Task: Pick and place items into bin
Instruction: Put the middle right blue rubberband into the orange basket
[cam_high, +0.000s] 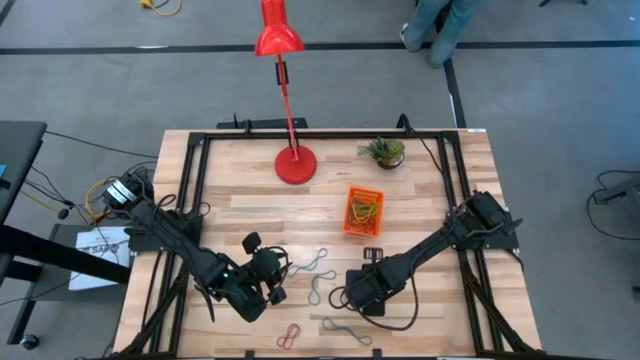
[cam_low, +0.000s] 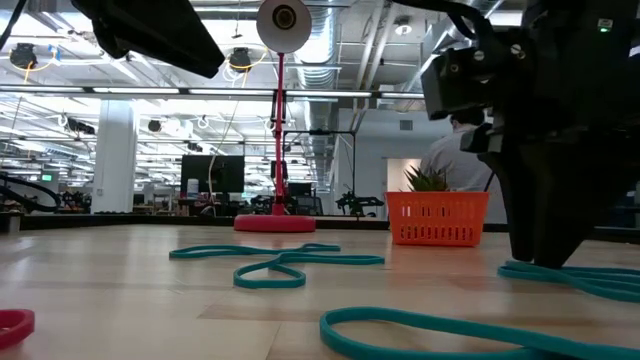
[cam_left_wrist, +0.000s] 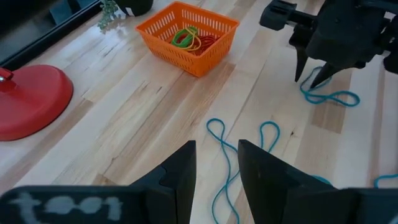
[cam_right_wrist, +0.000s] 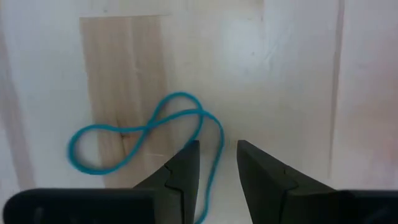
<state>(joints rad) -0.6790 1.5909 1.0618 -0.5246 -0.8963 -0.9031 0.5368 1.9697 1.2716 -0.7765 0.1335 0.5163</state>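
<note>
The right tool (cam_right_wrist: 217, 171) hangs low over a teal band (cam_right_wrist: 143, 134) on the counter (cam_high: 440, 180), fingers slightly apart with one strand between them. It should probably drop until the tips touch wood, then close. The left tool (cam_left_wrist: 216, 171), fingers also apart, waits beside another teal band (cam_left_wrist: 242, 149). Farther off, the orange bin (cam_high: 364, 212) already holds several red, green and yellow bands.

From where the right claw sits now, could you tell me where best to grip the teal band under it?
Probably at the strand between the right claw's open fingers, coming straight down from above. The teal band lies flat in a figure-eight, so only a top-down pinch on one thin strand seems workable.
</note>
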